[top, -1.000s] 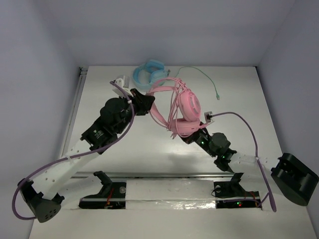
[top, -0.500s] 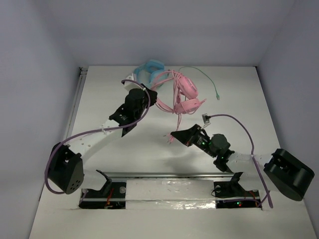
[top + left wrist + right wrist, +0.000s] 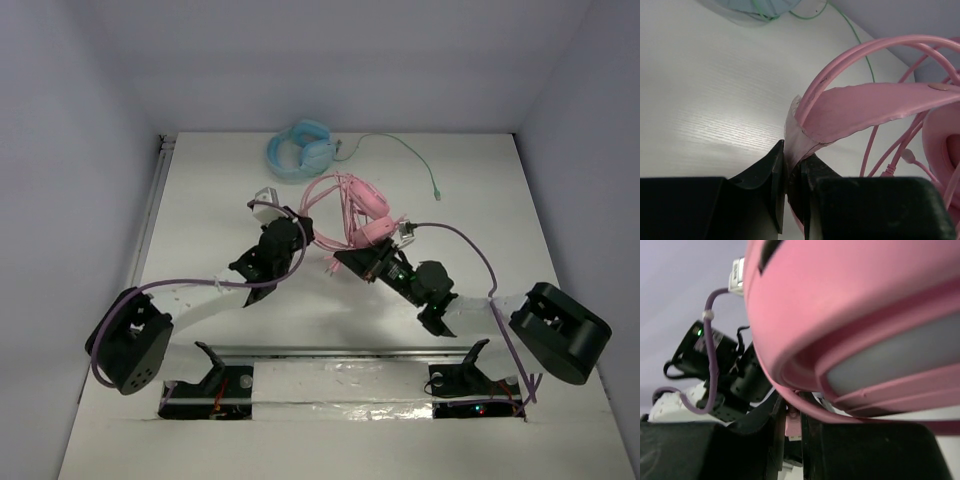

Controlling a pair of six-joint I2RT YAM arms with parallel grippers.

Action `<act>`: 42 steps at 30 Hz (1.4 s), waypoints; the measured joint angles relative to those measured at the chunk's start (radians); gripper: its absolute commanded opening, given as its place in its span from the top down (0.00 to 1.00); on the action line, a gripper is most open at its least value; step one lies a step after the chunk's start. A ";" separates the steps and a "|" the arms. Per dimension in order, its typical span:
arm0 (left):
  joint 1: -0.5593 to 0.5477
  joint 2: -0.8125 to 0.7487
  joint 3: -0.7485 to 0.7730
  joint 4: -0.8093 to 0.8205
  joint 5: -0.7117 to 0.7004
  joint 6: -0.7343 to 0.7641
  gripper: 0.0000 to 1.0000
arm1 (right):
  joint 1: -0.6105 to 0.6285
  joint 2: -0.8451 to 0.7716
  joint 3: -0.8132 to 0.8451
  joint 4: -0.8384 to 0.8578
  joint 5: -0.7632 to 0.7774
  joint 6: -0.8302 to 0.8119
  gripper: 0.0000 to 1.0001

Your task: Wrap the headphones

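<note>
Top view: headphones (image 3: pixel 358 205) are held up over mid-table (image 3: pixel 200 200), slightly toward the back, pink cable looped over them. Left gripper (image 3: pixel 304 223) is at their left side and right gripper (image 3: pixel 343 258) at their near side, both against pink parts; jaws too small to read here. Blue headphones (image 3: pixel 300 150) sit apart at the back edge, green cable (image 3: pixel 405 150) trailing right. There is open tabletop to the left, right and front, with walls on three sides

Left wrist: shows the grip the top view hides. Fingers are pressed together on the flat pink headband strap, thin double band arching above, ear cup at right, bare table behind

Right wrist: ear cup fills the frame just over the fingers. Jaws are nearly closed on a thin pink piece, cable or rim, cannot tell which. Left arm (image 3: pixel 747 382) shows beyond
</note>
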 measured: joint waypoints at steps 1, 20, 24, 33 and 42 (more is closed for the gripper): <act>-0.018 -0.014 -0.020 0.007 -0.032 0.002 1.00 | 0.000 0.018 0.009 0.004 0.012 0.014 1.00; -0.177 -0.201 -0.170 0.021 -0.282 0.116 1.00 | 0.019 0.183 0.060 0.066 0.203 0.296 1.00; -0.217 -0.207 -0.170 0.026 -0.315 0.160 1.00 | 0.027 0.183 0.060 0.064 0.235 0.334 1.00; -0.325 -0.208 -0.170 0.050 -0.408 0.289 1.00 | 0.027 0.176 0.060 -0.038 0.291 0.405 0.97; -0.405 -0.187 -0.137 0.050 -0.435 0.432 1.00 | 0.027 0.121 0.060 -0.195 0.332 0.429 0.96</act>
